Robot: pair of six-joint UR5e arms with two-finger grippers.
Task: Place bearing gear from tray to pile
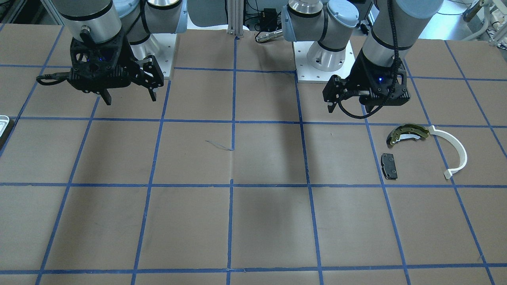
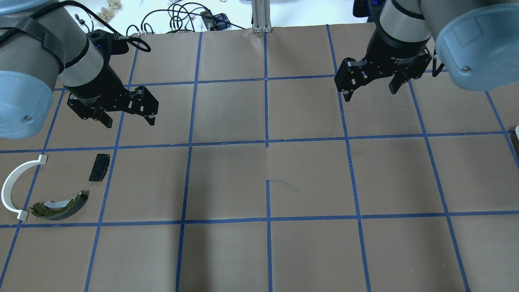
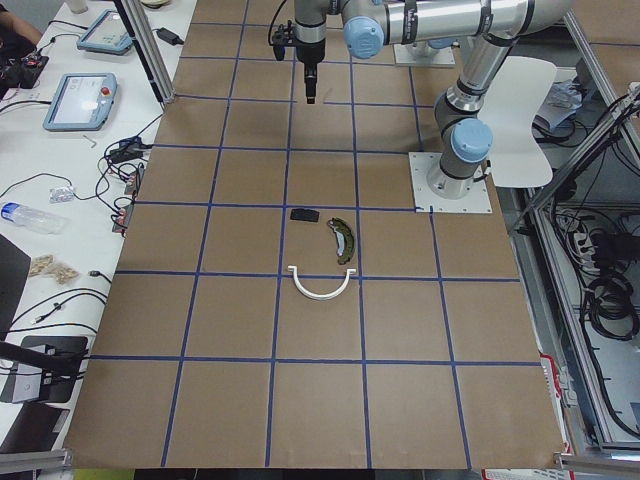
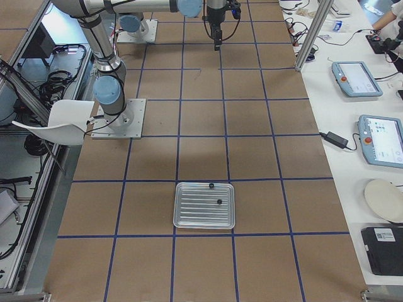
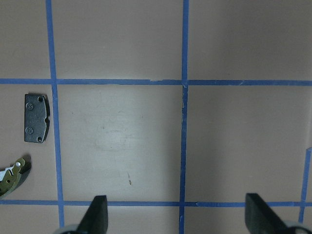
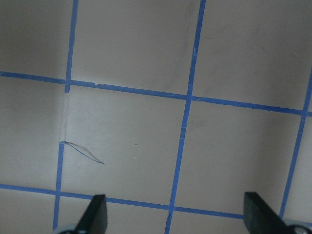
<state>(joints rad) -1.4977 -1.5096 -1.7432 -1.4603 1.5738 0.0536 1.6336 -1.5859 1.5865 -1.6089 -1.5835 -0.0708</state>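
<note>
The tray (image 4: 189, 217) is a shallow ribbed silvery container. It holds two tiny black round parts, one bearing gear (image 4: 219, 201) inside and another at the far rim. Only a sliver of the tray shows in the front view (image 1: 3, 122). The pile has an olive-gold brake shoe (image 2: 61, 207), a white arc (image 2: 16, 186) and a flat black pad (image 2: 99, 167). My left gripper (image 2: 127, 119) is open and empty, raised just beyond the pad. My right gripper (image 2: 371, 91) is open and empty, raised over bare table far from the tray.
The brown table (image 2: 267, 174) carries a blue tape grid. Both arm bases (image 1: 324, 59) stand at the robot's side. Cables and small items (image 2: 182, 16) lie past the far edge. Screens and boxes (image 4: 378, 138) sit on a side bench.
</note>
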